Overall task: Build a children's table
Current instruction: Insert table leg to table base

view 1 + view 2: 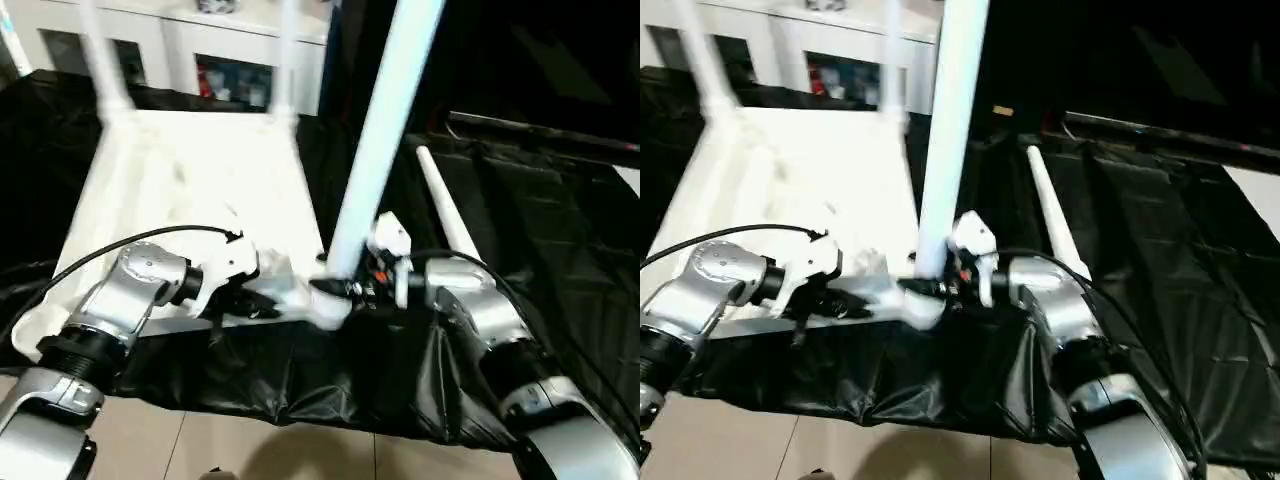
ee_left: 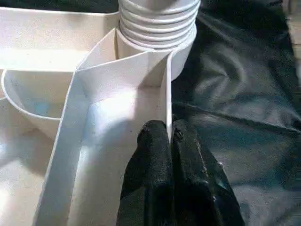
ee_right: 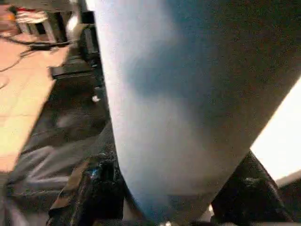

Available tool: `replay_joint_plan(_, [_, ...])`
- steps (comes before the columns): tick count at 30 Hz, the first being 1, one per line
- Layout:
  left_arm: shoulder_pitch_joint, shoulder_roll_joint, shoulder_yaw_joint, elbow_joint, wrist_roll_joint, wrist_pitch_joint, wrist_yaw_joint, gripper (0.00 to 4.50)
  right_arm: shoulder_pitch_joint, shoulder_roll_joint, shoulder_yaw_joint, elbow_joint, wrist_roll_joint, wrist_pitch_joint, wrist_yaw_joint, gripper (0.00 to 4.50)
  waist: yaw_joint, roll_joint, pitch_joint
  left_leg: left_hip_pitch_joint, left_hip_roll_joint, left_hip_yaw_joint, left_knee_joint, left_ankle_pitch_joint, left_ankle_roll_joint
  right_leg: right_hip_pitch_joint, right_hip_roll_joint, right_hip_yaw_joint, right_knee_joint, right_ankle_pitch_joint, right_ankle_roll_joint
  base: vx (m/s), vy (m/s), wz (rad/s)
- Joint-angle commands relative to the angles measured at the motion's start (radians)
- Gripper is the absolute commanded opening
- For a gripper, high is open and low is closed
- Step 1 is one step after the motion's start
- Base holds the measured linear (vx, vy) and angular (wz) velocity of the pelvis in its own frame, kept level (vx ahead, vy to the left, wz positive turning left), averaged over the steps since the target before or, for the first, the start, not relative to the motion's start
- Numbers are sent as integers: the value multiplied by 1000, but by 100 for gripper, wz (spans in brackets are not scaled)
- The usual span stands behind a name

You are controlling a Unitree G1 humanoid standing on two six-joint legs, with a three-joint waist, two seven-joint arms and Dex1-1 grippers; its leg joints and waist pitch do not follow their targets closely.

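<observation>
The children's table top (image 1: 190,190) lies upside down on the black-covered work table, white and ribbed. Two legs (image 1: 105,60) (image 1: 288,60) stand in its far corners. A third leg (image 1: 385,120) stands upright in the near right corner socket, its ridged end (image 2: 157,23) seated there. My right gripper (image 1: 350,288) is shut on this leg just above the socket, with the leg (image 3: 164,94) between its fingers. My left gripper (image 2: 170,136) is shut on a thin rib of the top (image 2: 167,94) beside that socket. Another leg (image 1: 445,215) lies loose on the cloth to the right.
The black cloth (image 1: 540,230) covers the work table and hangs over its near edge, with tiled floor (image 1: 250,450) below. A white cabinet (image 1: 230,50) stands behind the table. A cable (image 1: 150,235) loops over my left forearm.
</observation>
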Motion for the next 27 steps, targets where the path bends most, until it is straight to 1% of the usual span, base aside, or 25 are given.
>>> replay_joint_plan(1, [-19,10,-22,-59,-27,-19,-69,0,62,-30,87,61,-61,25,72,190,-9,26,-46,17,16,16,-80,-254,-9,35,-55,25,-70,-135,-217,0,0,0])
replay_joint_plan(2, [-18,13,-27,-60,-21,-20,-74,0,64,-31,93,59,-66,15,79,190,-9,24,-46,17,16,15,-81,-261,-11,36,-55,25,-70,-142,-216,0,0,0])
replay_joint_plan(5, [-23,10,-26,-49,-9,-21,-64,0,65,-26,96,59,-74,-4,78,190,-9,25,-46,17,15,15,-82,-269,-16,35,-55,25,-71,-152,-215,0,0,0])
replay_joint_plan(9, [-36,-1,-17,-22,11,-23,-26,0,55,-10,80,78,-80,-16,46,190,-10,25,-45,17,15,15,-82,-276,-21,34,-54,26,-72,-161,-213,0,0,0])
replay_joint_plan(10, [-46,-9,-9,-1,25,-23,10,0,41,8,53,100,-70,-12,-1,190,-9,25,-44,19,15,14,-83,-291,-23,32,-55,26,-74,-183,-210,0,0,0])
replay_joint_plan(11, [-58,-22,7,17,40,-16,69,0,20,32,12,130,-58,-9,-78,190,-11,26,-41,20,15,14,-85,-317,-29,28,-55,27,-78,-221,-206,0,0,0])
replay_joint_plan(12, [-58,-22,7,17,40,-16,69,0,20,32,12,130,-58,-9,-78,190,-13,25,-39,20,14,11,-88,-351,-42,28,-58,26,-82,-285,-195,0,0,0])
replay_joint_plan(13, [-71,-48,37,21,34,35,146,0,-5,55,-25,172,-58,-12,-185,190,-15,22,-37,20,14,10,-88,-374,-53,25,-60,27,-85,-345,-180,0,0,0])
replay_joint_plan(14, [-75,-57,46,21,32,48,169,0,-13,62,-35,185,-59,-13,-217,190,-15,25,-37,20,13,6,-89,-381,-60,25,-61,26,-86,-370,-171,0,0,0])
replay_joint_plan(15, [-79,-66,53,19,31,60,193,0,-23,69,-46,203,-62,-17,-258,189,-20,20,-38,19,13,4,-89,-389,-61,25,-61,25,-90,-405,-158,0,0,0])
replay_joint_plan(16, [-81,-76,60,12,33,84,223,0,-34,78,-60,222,-61,-16,-301,189,-21,21,-38,17,13,3,-90,-388,-63,25,-62,26,-90,-411,-154,0,0,0])
replay_joint_plan(17, [-81,-89,64,1,39,99,259,0,-45,89,-74,241,-58,-11,-341,189,-27,24,-39,17,14,3,-89,-385,-66,22,-62,26,-89,-394,-157,0,0,0])
replay_joint_plan(18, [-79,-102,70,-14,44,119,293,0,-56,98,-83,260,-57,-12,-378,189,-32,22,-40,17,13,3,-87,-381,-62,23,-60,26,-90,-378,-162,0,0,0])
replay_joint_plan(19, [-76,-116,74,-30,50,142,325,0,-66,106,-90,277,-59,-13,-414,189,-35,22,-41,13,13,3,-88,-373,-62,26,-60,26,-87,-366,-165,0,0,0])
replay_joint_plan(20, [-73,-130,76,-45,55,159,351,0,-73,112,-92,288,-59,-10,-432,189,-37,20,-43,10,12,4,-87,-348,-58,29,-59,26,-86,-335,-169,0,0,0])
replay_joint_plan(21, [-67,-160,81,-77,64,196,403,0,-87,124,-96,311,-61,-3,-470,189,-40,23,-45,10,14,6,-86,-319,-56,29,-58,27,-83,-285,-181,0,0,0])
replay_joint_plan(22, [-67,-160,81,-77,64,196,403,0,-87,124,-96,311,-61,-3,-470,189,-38,24,-46,11,13,7,-83,-308,-52,28,-57,25,-81,-267,-184,0,0,0])
replay_joint_plan(23, [-64,-181,81,-99,72,221,436,0,-96,131,-97,325,-65,3,-498,189,-41,21,-48,9,12,11,-81,-283,-42,32,-55,26,-79,-229,-194,0,0,0])
replay_joint_plan(24, [-60,-230,84,-131,80,264,490,0,-117,148,-111,363,-71,12,-546,189,-41,23,-50,6,13,12,-78,-246,-40,35,-55,26,-73,-172,-204,0,0,0])
replay_joint_plan(25, [-54,-248,76,-147,86,276,503,0,-126,155,-120,375,-68,19,-565,189,-44,18,-50,4,12,13,-77,-227,-35,37,-52,24,-71,-133,-212,0,0,0])
replay_joint_plan(26, [-50,-258,71,-157,91,281,508,0,-130,159,-126,381,-66,23,-575,189,-44,18,-50,4,12,13,-77,-227,-35,37,-52,24,-71,-133,-212,0,0,0])
replay_joint_plan(27, [-48,-262,65,-160,92,279,512,0,-135,163,-130,387,-64,22,-584,189,-43,19,-54,3,9,15,-73,-178,-20,42,-50,23,-65,-53,-224,0,0,0])
